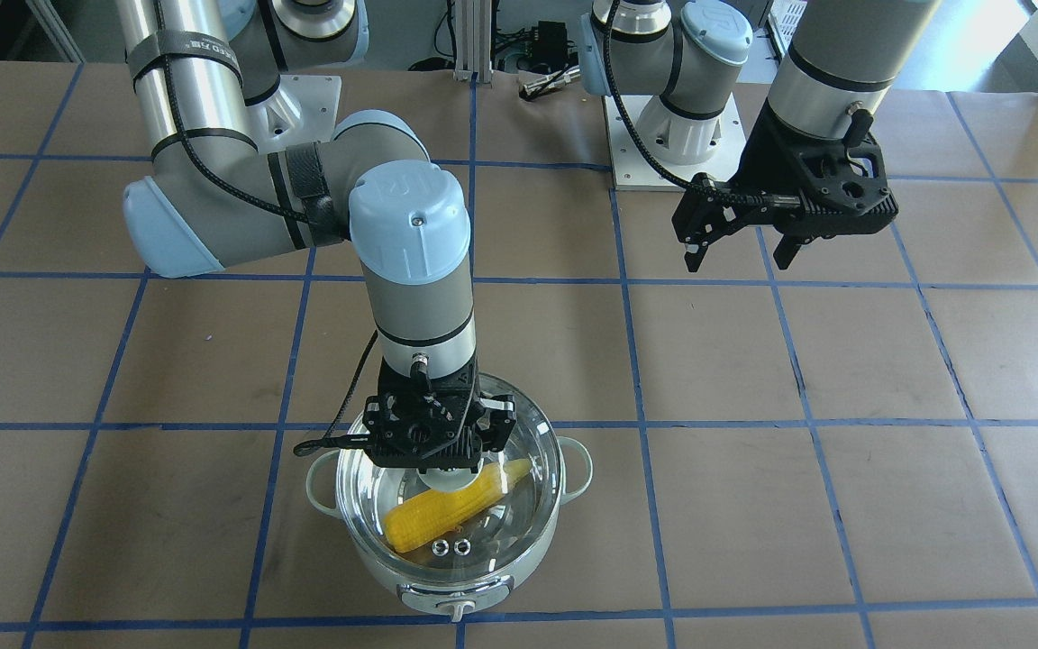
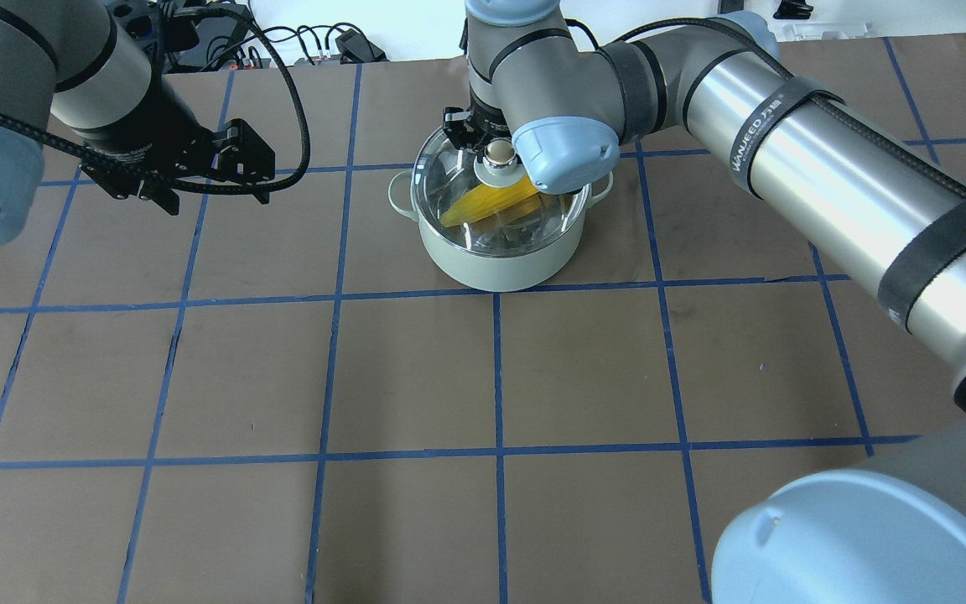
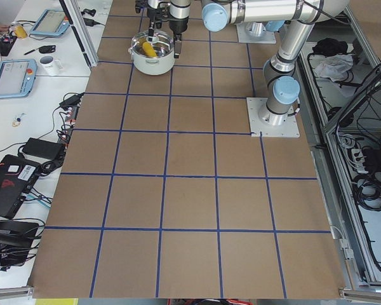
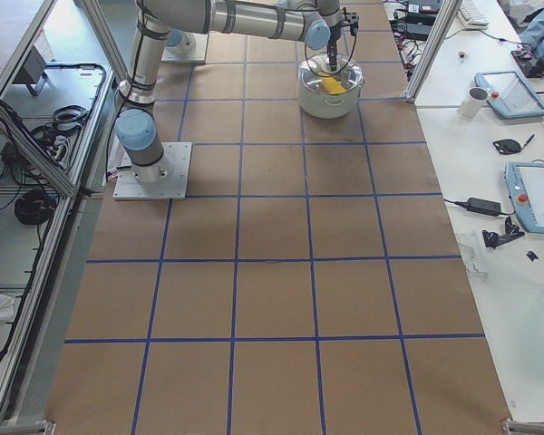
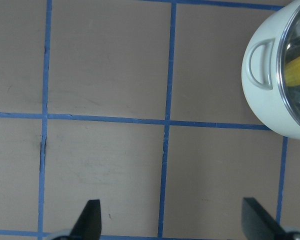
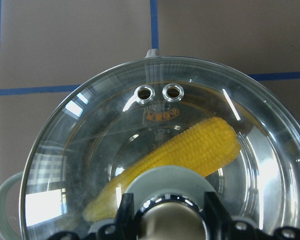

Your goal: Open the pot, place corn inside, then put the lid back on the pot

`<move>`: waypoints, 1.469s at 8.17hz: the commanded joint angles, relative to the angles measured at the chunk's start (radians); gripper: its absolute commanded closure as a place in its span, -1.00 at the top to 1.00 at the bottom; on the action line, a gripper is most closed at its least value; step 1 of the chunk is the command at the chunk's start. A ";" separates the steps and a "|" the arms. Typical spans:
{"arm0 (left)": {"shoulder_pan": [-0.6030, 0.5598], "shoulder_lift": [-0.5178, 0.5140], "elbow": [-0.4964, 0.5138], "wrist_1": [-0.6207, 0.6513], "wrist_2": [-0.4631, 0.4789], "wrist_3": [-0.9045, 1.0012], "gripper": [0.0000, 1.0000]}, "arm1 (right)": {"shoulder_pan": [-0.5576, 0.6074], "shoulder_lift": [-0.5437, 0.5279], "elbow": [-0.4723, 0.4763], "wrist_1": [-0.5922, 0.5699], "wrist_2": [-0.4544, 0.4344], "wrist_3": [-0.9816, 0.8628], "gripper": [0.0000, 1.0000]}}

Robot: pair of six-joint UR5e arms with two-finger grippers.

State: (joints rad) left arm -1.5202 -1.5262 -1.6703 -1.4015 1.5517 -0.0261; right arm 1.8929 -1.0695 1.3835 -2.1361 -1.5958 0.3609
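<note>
Right gripper point(image 6: 168, 205) pinched the knob point(image 2: 497, 153) of the lid point(image 6: 90, 130), which sat on the pot point(image 2: 491, 264) with the corn point(image 6: 190, 147) inside. Left gripper point(image 5: 172, 222) hung wide open, well apart.

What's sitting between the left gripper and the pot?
Nothing: only bare taped table between left gripper and pot, clearest in the overhead view.

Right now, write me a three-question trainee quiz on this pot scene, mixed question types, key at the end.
1. True or false: the corn lies on the table beside the pot.
2. Fill in: the left gripper, away from the pot, hangs ____, holding nothing.
3. Pick one: the lid is A) on the table, B) on the pot, C) in the left gripper.
Key: 1 false, it is inside the pot; 2 open; 3 B.
</note>
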 commanded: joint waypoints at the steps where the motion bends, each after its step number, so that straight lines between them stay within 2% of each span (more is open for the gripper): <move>1: 0.000 0.005 -0.005 -0.004 0.001 0.000 1.00 | 0.000 0.000 -0.009 -0.001 -0.001 0.006 0.99; 4: 0.000 0.008 -0.003 -0.004 0.001 0.000 1.00 | -0.002 -0.032 -0.026 0.025 0.000 -0.003 1.00; 6: 0.000 0.008 -0.005 -0.004 0.001 -0.002 1.00 | -0.035 -0.178 0.032 0.176 0.002 -0.011 1.00; 8: 0.000 0.008 0.000 -0.004 0.001 0.000 1.00 | -0.125 -0.361 0.142 0.269 0.000 -0.045 1.00; 10: 0.000 0.014 0.000 -0.011 0.002 -0.002 1.00 | -0.190 -0.482 0.161 0.494 -0.003 -0.170 1.00; 12: -0.001 0.018 -0.006 -0.011 0.001 0.000 1.00 | -0.195 -0.552 0.164 0.615 -0.010 -0.177 1.00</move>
State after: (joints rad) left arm -1.5206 -1.5110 -1.6714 -1.4110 1.5520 -0.0269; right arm 1.7127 -1.5520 1.5411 -1.6466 -1.5998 0.2078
